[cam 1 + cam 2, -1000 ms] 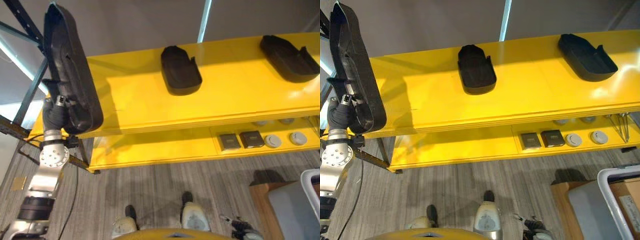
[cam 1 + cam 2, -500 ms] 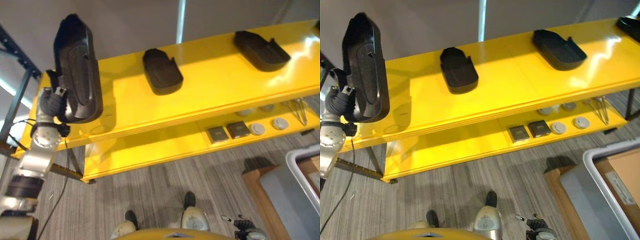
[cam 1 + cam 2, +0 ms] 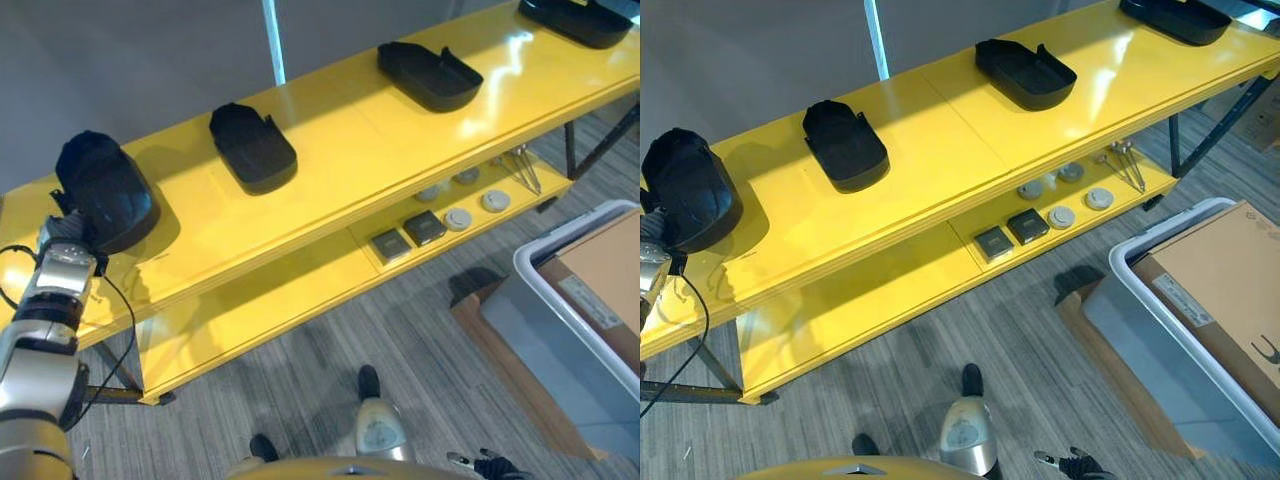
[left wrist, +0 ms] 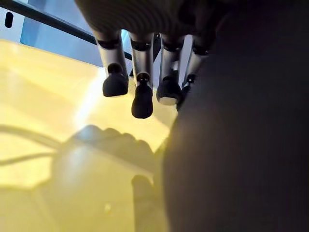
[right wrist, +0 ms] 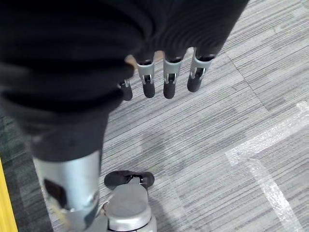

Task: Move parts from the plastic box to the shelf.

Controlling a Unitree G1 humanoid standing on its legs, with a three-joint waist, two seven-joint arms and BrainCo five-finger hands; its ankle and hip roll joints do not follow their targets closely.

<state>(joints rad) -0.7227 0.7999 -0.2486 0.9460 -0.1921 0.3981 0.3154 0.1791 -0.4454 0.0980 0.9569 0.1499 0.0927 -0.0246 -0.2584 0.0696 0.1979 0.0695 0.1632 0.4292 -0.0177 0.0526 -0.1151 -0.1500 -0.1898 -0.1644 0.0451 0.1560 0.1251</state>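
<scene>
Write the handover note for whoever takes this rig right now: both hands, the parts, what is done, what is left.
Left hand: at the far left end of the top shelf, fingers closed, holding the black part by its edge just above the shelf there.
Right hand: idle, open, hanging over the grey floor, holding nothing.
Done: three black parts on the top shelf, these being the second part, third part and fourth part.
Left: set down the held part, clear the left hand, then go back to the plastic box at lower right; a cardboard sheet covers its contents.
</scene>
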